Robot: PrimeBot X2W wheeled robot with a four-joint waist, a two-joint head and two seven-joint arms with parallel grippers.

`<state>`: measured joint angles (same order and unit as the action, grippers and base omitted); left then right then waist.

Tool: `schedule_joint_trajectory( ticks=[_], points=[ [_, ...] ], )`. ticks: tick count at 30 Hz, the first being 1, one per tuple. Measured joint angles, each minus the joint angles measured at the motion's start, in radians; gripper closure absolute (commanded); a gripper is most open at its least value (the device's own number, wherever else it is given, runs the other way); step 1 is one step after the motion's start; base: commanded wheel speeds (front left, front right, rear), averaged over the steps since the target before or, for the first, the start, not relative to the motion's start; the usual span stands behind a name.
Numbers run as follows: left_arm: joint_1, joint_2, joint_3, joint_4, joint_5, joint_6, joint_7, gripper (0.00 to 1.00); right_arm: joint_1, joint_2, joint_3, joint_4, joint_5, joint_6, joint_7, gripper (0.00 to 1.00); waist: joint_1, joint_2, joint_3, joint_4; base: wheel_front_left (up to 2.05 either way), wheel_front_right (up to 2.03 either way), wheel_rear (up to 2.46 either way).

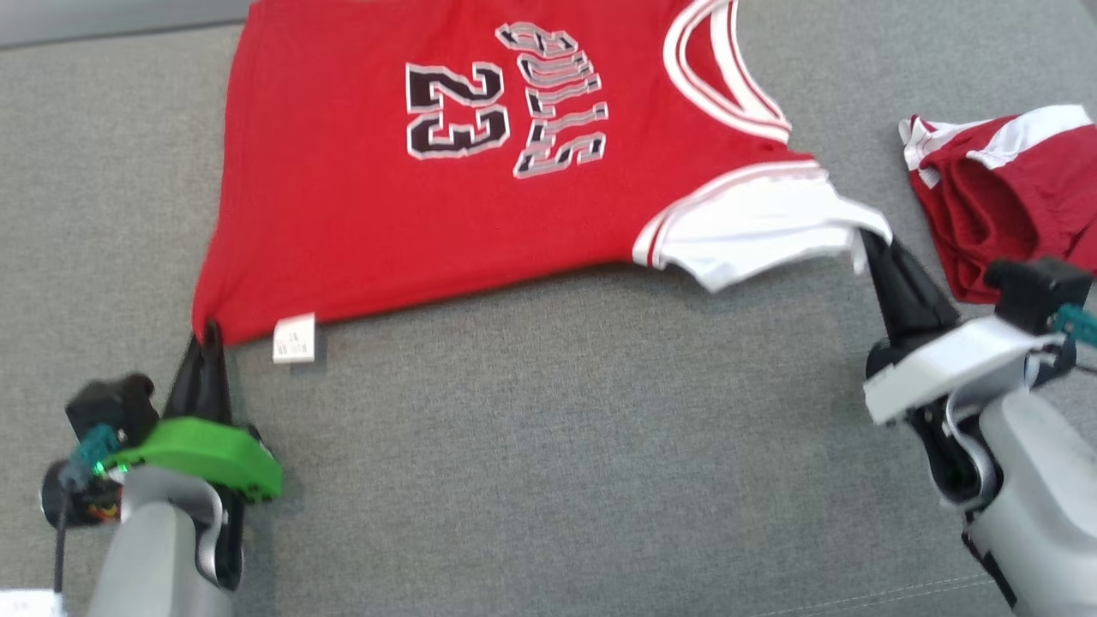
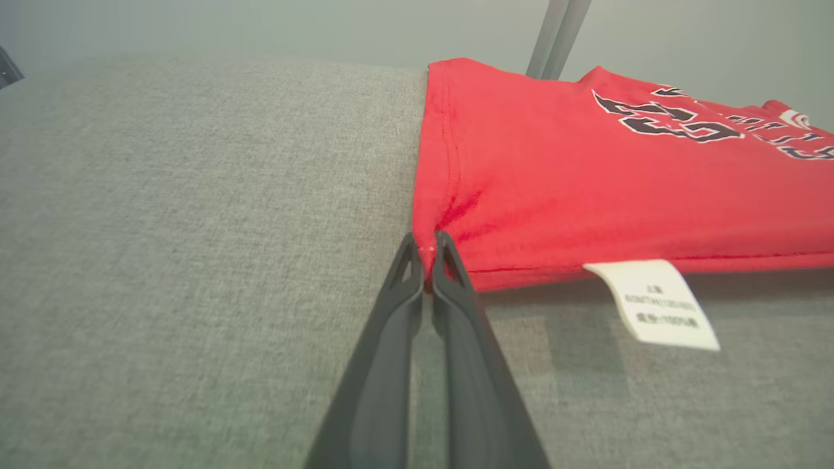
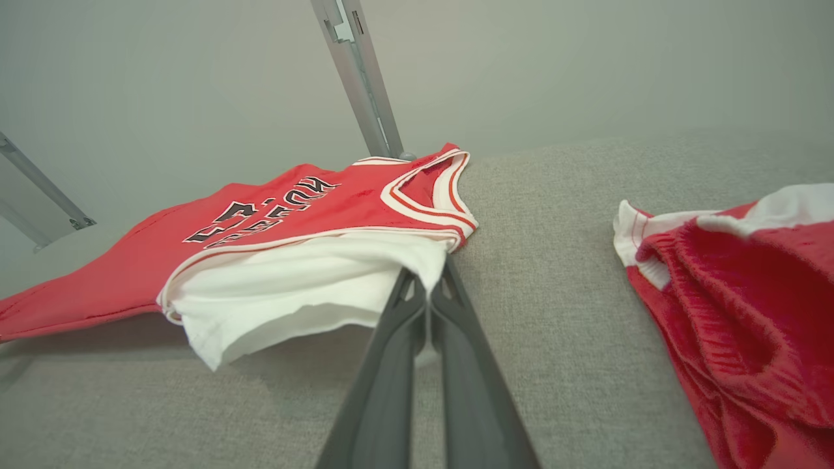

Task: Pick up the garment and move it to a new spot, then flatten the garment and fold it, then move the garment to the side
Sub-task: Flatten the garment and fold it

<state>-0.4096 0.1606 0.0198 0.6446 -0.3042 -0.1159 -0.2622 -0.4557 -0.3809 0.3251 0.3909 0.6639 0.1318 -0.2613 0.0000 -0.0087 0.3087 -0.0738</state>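
Observation:
A red jersey [image 1: 368, 206] with black "23" lettering and a white sleeve [image 1: 754, 231] lies spread on the grey fabric surface [image 1: 548, 428]. My left gripper [image 1: 208, 332] is shut on the jersey's near hem corner; the left wrist view shows the corner [image 2: 449, 215] pinched at the left gripper [image 2: 427, 246]. My right gripper [image 1: 866, 238] is shut on the edge of the white sleeve, which lifts off the surface. In the right wrist view the sleeve [image 3: 300, 280] hangs from the right gripper [image 3: 427, 281]. A white care label [image 1: 294, 338] dangles from the side seam.
A second crumpled red and white garment [image 1: 1003, 188] lies at the right, close to my right arm, also in the right wrist view [image 3: 736, 312]. A grey metal post [image 3: 358, 78] stands behind the surface. Bare grey fabric stretches across the near half.

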Motion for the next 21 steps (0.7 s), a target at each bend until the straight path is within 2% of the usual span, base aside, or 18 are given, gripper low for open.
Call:
schedule_joint_trajectory(
  ticks=[5,13,21],
  points=[
    [0.158,-0.042,0.005,-0.004,0.057,-0.009,0.0,1.0,0.161,-0.013,0.042,0.043,0.053,0.0,0.0,1.0,0.0,0.0,-0.098,-0.003,0.0,0.0,0.0],
    [0.359,-0.092,0.044,-0.041,0.063,-0.013,0.0,1.0,0.392,-0.043,0.158,0.078,0.096,0.0,0.002,1.0,-0.0001,0.0,-0.244,0.001,0.0,0.0,0.0],
    [0.509,-0.11,0.066,-0.066,0.061,-0.016,0.0,1.0,0.525,-0.08,0.26,0.07,0.143,0.0,0.0,1.0,-0.0001,0.0,-0.314,0.018,0.0,0.0,0.0]
  ],
)
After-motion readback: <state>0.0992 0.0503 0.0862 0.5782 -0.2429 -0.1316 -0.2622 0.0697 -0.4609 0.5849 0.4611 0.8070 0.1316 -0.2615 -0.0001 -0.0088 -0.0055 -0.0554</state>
